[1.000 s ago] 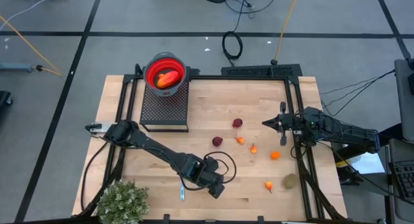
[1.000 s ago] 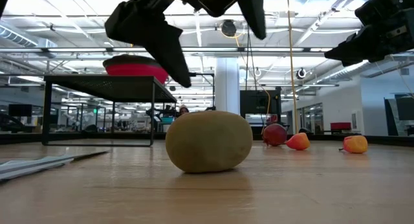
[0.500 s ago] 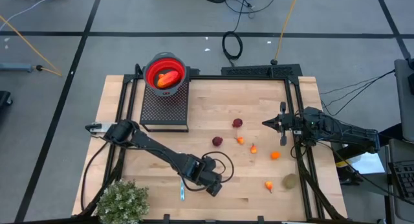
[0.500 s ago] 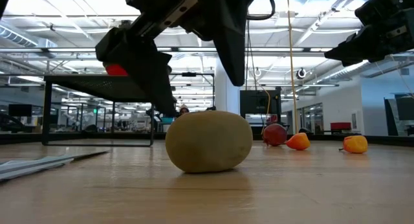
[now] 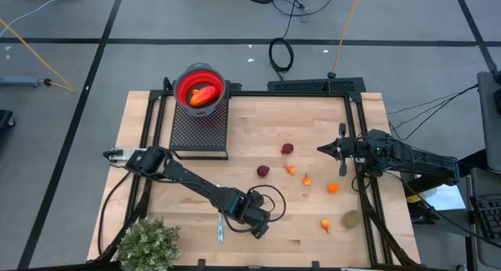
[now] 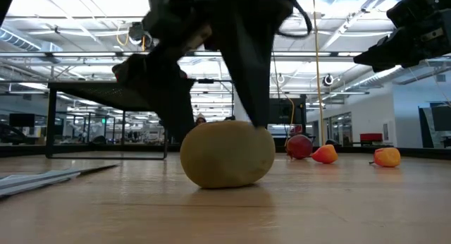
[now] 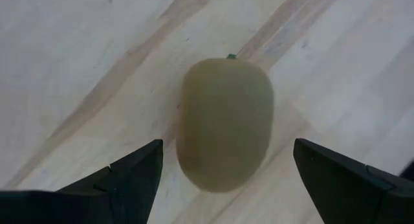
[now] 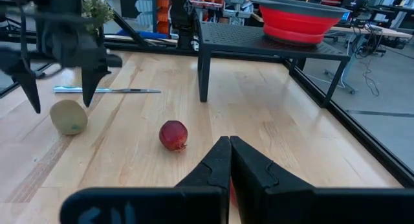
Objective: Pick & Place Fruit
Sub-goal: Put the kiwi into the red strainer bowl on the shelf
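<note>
The left gripper (image 7: 223, 169) hangs low over a brown-green kiwi (image 7: 225, 122) near the front of the wooden counter (image 5: 258, 122), its fingers (image 7: 129, 172) spread wide on either side of the fruit — nothing is gripped, and the kiwi lies flat on the wood. Just beside it lies the slim knife (image 5: 221, 228), with a bushy plant (image 5: 147, 243) at the front left corner. The right gripper (image 8: 229, 160) waits at the counter's right edge with its fingers pressed together, empty. The other fruit is scattered between the arms: two dark red balls (image 5: 287, 149), small orange bits (image 5: 333, 187) and a second kiwi (image 5: 350, 218) (by the right rail). An orange piece (image 5: 202, 95) already sits in the red bowl (image 5: 200, 88) atop the black mesh stand (image 5: 199, 131). No readable writing or label shows anywhere.
</note>
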`<state>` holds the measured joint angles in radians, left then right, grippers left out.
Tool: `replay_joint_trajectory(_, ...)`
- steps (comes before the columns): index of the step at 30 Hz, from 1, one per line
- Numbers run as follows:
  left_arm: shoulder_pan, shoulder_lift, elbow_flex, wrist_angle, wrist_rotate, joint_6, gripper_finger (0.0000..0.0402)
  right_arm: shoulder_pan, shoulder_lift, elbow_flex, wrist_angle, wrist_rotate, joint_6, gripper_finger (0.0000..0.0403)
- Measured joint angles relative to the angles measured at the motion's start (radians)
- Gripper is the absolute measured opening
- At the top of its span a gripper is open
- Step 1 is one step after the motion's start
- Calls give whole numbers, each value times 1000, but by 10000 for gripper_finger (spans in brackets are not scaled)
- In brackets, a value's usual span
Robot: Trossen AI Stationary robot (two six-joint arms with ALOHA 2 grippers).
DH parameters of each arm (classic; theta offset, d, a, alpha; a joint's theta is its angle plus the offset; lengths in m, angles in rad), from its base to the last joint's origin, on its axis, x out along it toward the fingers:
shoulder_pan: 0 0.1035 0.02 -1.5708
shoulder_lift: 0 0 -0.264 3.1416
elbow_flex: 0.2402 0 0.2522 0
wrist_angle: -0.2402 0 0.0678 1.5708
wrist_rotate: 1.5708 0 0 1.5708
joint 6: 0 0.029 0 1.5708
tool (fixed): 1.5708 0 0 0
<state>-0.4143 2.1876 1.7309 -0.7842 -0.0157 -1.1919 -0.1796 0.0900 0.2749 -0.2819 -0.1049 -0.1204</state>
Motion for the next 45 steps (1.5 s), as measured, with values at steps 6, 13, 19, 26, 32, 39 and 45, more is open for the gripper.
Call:
replay_joint_trajectory(6,7,42,-1,-1,31,-19,347,0,0,0,0,1,0,0)
replay_joint_trajectory(13,7,39,0,-5,-17,11,341,0,0,0,-1,1,0,0)
replay_joint_trajectory(19,7,39,0,-5,-40,56,265,0,0,0,-1,0,0,0)
replay_joint_trajectory(26,7,38,0,-3,-41,69,174,0,0,0,-1,1,0,0)
replay_joint_trajectory(32,8,38,10,-8,-8,104,177,0,0,0,-1,1,0,0)
replay_joint_trajectory(39,8,-9,29,-8,-7,192,180,0,0,0,-1,0,24,0)
replay_joint_trajectory(45,10,-104,29,-6,-58,240,179,0,0,0,-6,0,27,0)
